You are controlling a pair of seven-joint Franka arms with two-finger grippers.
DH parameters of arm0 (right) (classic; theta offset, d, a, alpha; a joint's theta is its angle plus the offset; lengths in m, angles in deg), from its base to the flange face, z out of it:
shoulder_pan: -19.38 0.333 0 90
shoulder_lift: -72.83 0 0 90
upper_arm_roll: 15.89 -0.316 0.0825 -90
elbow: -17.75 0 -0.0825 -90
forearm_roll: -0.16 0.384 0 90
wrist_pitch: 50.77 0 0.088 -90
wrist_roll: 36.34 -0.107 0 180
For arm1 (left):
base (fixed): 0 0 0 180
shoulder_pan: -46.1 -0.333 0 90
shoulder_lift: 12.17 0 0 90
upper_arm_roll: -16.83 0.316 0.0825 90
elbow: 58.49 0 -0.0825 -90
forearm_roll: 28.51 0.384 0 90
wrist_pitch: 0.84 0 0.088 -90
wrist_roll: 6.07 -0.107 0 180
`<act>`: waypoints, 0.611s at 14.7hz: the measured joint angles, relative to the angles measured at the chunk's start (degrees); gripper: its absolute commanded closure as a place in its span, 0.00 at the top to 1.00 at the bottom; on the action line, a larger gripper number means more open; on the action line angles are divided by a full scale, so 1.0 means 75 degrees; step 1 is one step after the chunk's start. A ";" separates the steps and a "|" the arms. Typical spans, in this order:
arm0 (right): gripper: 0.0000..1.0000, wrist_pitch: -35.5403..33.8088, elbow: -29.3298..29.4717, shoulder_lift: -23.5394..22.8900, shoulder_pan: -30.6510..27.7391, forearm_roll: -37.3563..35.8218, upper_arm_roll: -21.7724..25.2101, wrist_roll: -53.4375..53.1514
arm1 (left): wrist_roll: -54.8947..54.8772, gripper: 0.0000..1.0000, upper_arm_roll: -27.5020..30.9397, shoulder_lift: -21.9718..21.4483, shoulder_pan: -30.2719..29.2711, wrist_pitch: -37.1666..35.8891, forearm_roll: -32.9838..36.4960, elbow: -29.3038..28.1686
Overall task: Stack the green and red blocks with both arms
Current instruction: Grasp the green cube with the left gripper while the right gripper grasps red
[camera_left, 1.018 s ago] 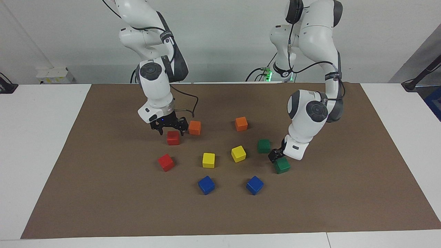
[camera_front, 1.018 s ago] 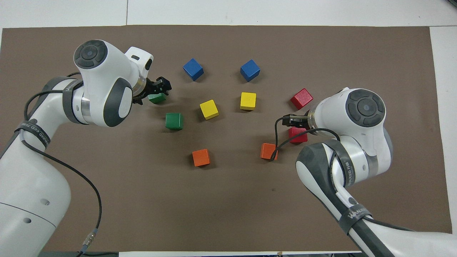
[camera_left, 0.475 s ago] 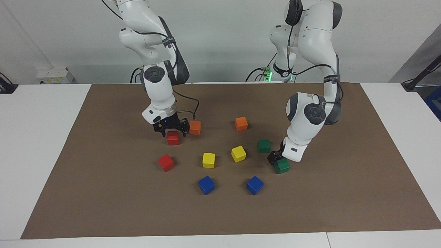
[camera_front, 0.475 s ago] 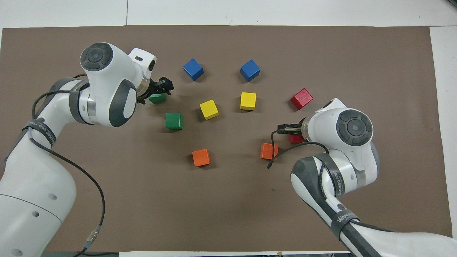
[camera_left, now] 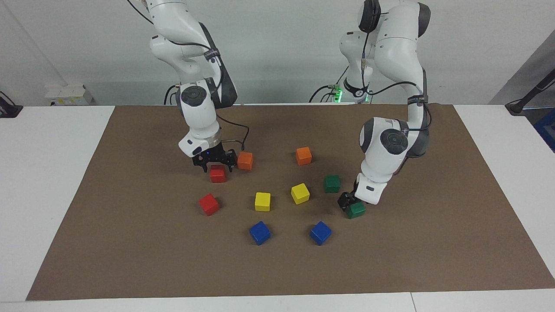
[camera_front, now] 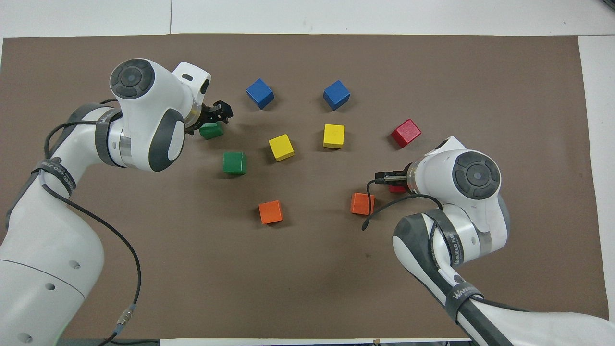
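Both pincers lowered: left pincer [camera_left: 349, 203] just above green block [camera_left: 356, 210], right pincer [camera_left: 215, 164] just above red block [camera_left: 218, 174].

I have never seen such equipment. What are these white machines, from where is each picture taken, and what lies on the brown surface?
They are two white jointed robot arms. One picture faces them across the table; the other looks down from above their end. On the brown mat lie small matte cubes: two red, two green, two orange, two yellow, two blue. The right end effector is open, low over the red cube nearer the robots. The left end effector is open just above the green cube farther from them. Nothing is lifted yet.
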 measured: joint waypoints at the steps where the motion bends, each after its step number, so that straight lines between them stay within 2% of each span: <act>1: 1.00 0.0181 -0.0092 -0.0018 0.0000 0.0000 0.0000 0.0000 | 0.0001 0.95 0.0000 0.0028 0.0013 0.0122 0.0002 -0.0056; 2: 0.99 0.0399 -0.0192 -0.0044 0.0000 0.0000 0.0000 0.0001 | 0.0013 0.85 0.0002 0.0055 0.0033 0.0275 0.0003 -0.0144; 3: 0.63 0.0569 -0.0290 -0.0066 0.0000 0.0000 0.0000 0.0002 | 0.0035 0.71 0.0003 0.0072 0.0059 0.0424 0.0003 -0.0249; 4: 0.21 0.0669 -0.0362 -0.0079 0.0000 0.0000 0.0000 0.0006 | 0.0056 0.50 0.0003 0.0079 0.0081 0.0516 0.0003 -0.0329; 5: 0.00 0.0696 -0.0401 -0.0082 0.0000 0.0000 0.0000 0.0010 | 0.0065 0.02 0.0003 0.0081 0.0094 0.0559 0.0003 -0.0374; 9: 0.00 0.0554 -0.0330 -0.0078 -0.0164 0.0000 0.0021 0.0052 | 0.0068 0.00 0.0049 0.0080 0.0097 0.0546 0.0160 -0.0339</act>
